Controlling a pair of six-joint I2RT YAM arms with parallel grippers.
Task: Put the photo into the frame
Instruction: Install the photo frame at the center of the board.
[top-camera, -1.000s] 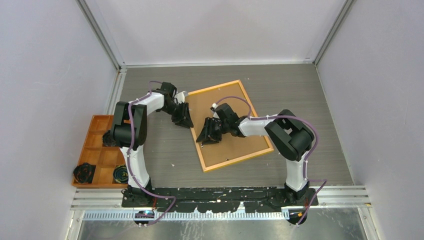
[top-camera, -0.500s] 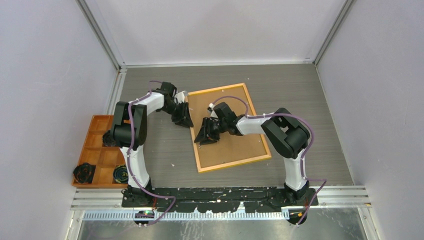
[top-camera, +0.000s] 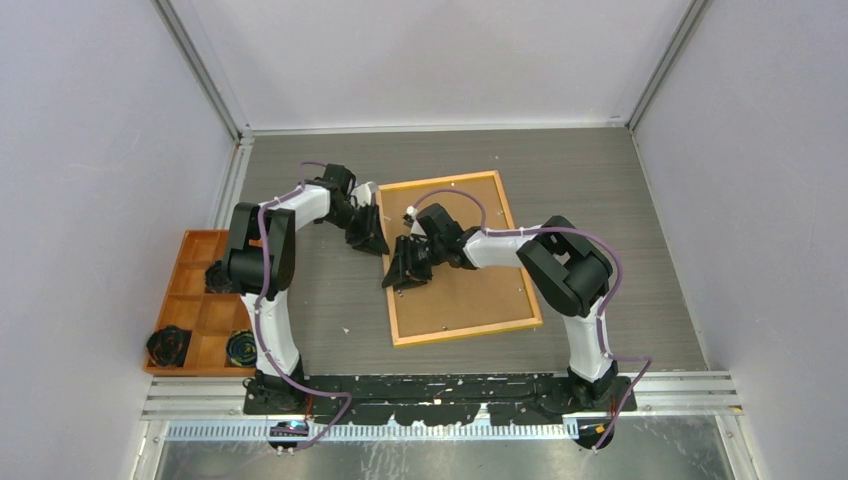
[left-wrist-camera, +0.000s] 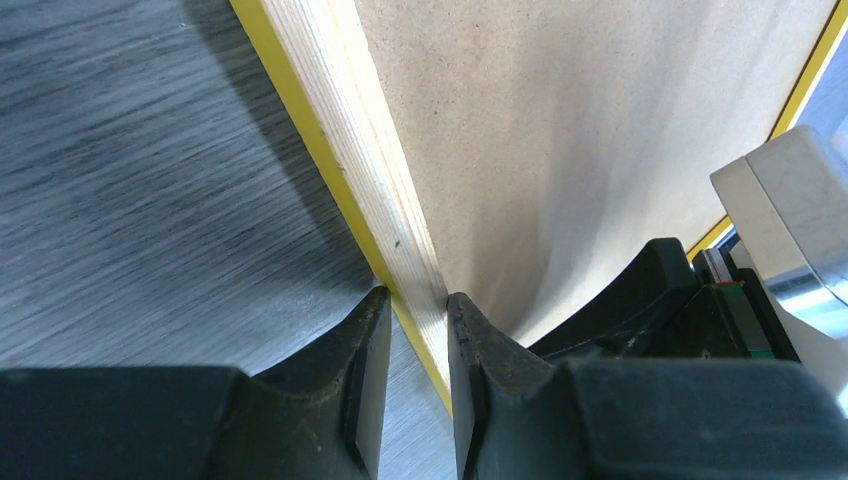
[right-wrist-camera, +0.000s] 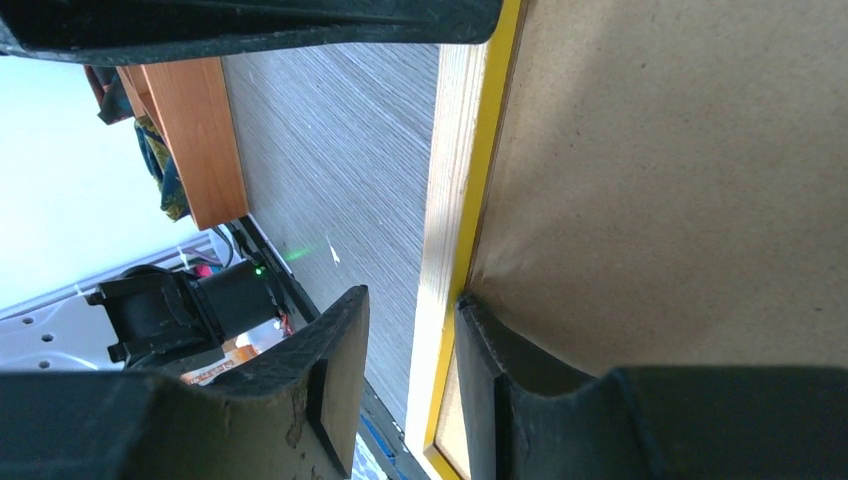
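Top external view: frame (top-camera: 470, 290) lies face down mid-table; photo is not seen. Frame's left rail is clamped by left gripper (left-wrist-camera: 410, 320) and straddled by right gripper (right-wrist-camera: 412, 320), whose grip cannot be told; both are best moved together.

The frame (top-camera: 480, 290) swings clockwise about its far-left corner. Its near end slides left across the worktop (top-camera: 330, 290), so its sides now lie squarer to the worktop's edges. The right gripper (top-camera: 400, 278) moves left with the frame's left rail.
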